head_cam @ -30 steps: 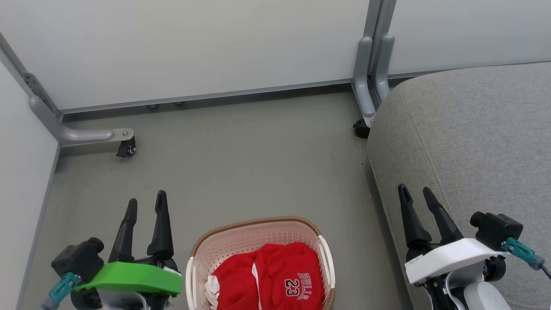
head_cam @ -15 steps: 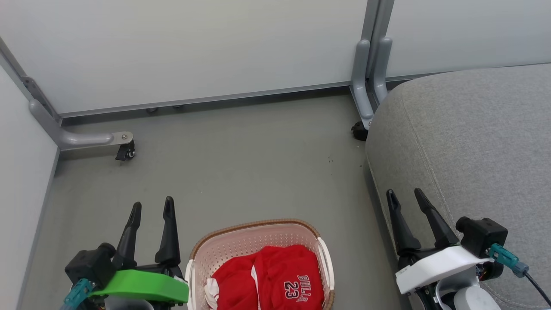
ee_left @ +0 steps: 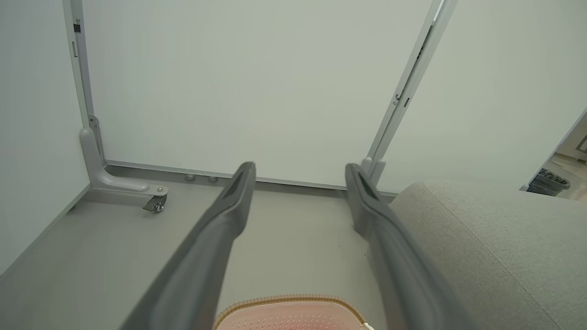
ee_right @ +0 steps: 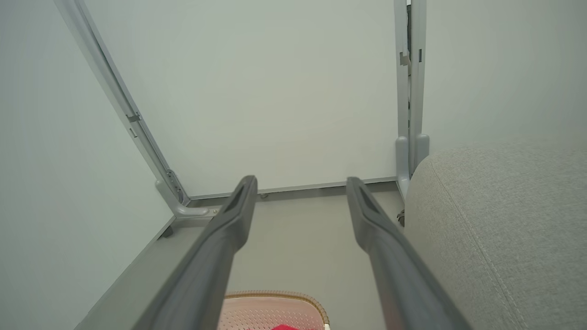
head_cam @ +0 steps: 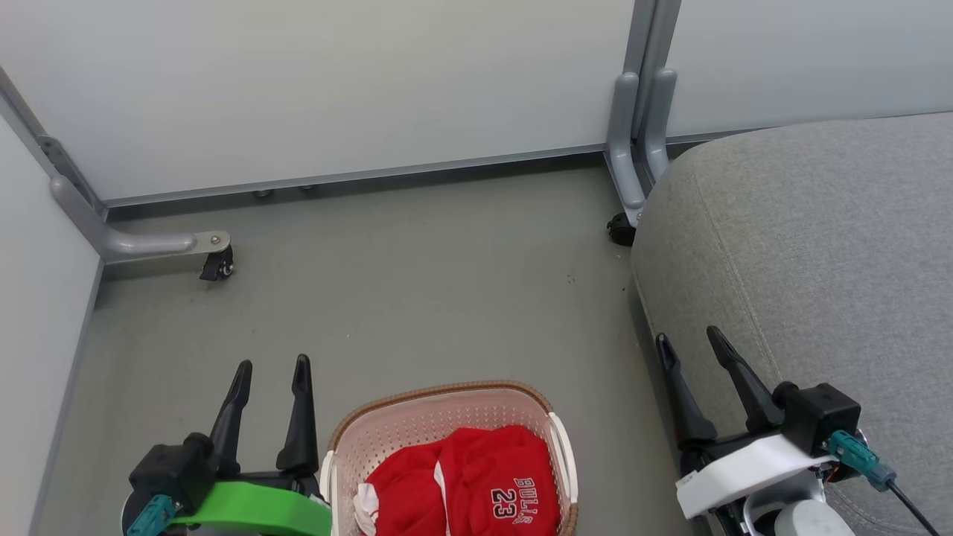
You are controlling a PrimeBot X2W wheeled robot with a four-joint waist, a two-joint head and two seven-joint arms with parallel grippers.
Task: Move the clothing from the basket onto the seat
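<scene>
Floor [head_cam: 417, 298]: smooth grey with a few dark specks. Pale partition panels [head_cam: 335, 89] in grey metal frames close the room on the far side and the left. A frame foot with a black caster [head_cam: 217, 264] sits far left. A paired grey post [head_cam: 640, 126] stands far right of centre, just beside the far corner of the seat.

Seat [head_cam: 819, 246]: large grey woven cushion with a rounded edge and one stitched seam running toward the near side. It takes up the right of the scene.

Clothing [head_cam: 461, 484]: red and bunched, lying in the basket at near centre. The jersey [head_cam: 514, 491] is on the right of the heap; its black-and-white "BULLS 23" reads sideways in the head view. To its left is a red piece edged with a white stripe, with some white fabric at the near left.

Basket [head_cam: 439, 391]: on the floor between the two grippers, left of the seat and apart from it. It has pink perforated walls, a brown woven-look rim and white side handles. The far part of its inside is bare.

Left gripper [head_cam: 272, 362]: near left, just beside the basket, fingers pointing far. The jaws stand apart with nothing between them.

Right gripper [head_cam: 688, 335]: near right, over the seat's left edge. Its jaws are likewise spread and hold nothing.
</scene>
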